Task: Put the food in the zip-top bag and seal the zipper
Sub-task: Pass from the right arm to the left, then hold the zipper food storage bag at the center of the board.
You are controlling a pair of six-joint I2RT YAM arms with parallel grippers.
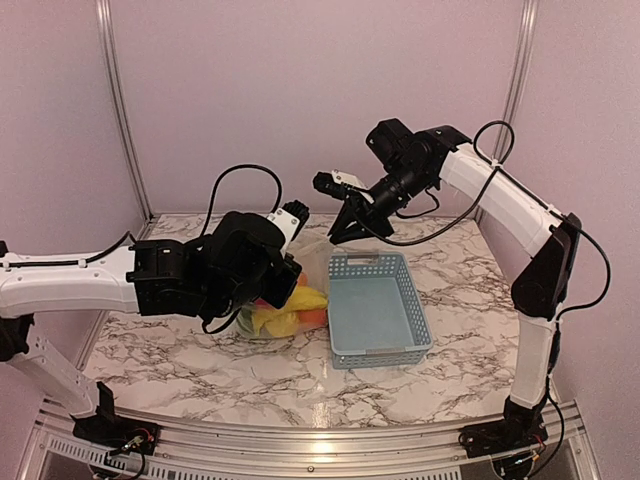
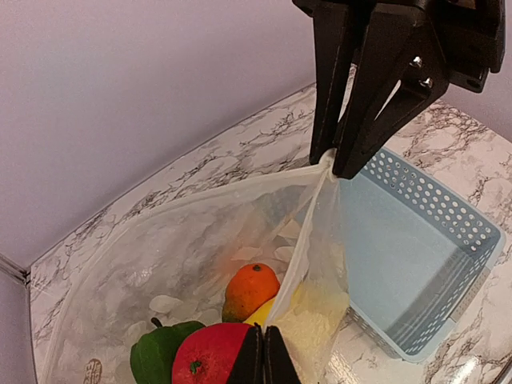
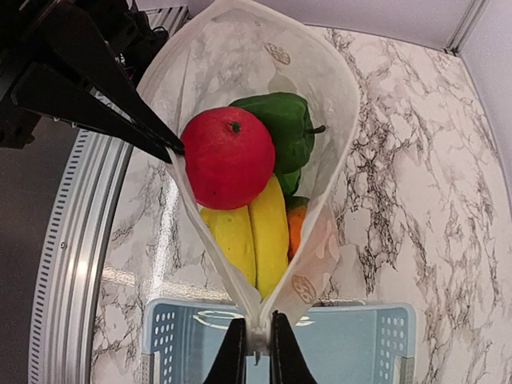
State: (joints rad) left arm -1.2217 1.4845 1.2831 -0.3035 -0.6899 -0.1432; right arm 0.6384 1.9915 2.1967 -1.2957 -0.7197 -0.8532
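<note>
The zip-top bag [image 3: 320,80] hangs between my two grippers with its mouth open in a lens shape. Inside lie a red apple [image 3: 228,156], a green pepper [image 3: 280,128], a yellow banana [image 3: 268,232] and an orange [image 3: 298,228]. My right gripper [image 3: 256,352] is shut on one end of the zipper [image 3: 210,240]. My left gripper [image 2: 265,360] is shut on the mouth edge at the other side, beside the apple [image 2: 210,356] and orange [image 2: 250,290]. In the top view the right gripper [image 1: 345,225] holds the bag [image 1: 312,258] up; the left fingertips are hidden behind the arm.
The light-blue slotted basket [image 1: 378,300] stands just right of the bag on the marble table [image 1: 200,370] and holds nothing. It also shows under the right gripper in the right wrist view [image 3: 344,344]. Walls enclose the back and sides.
</note>
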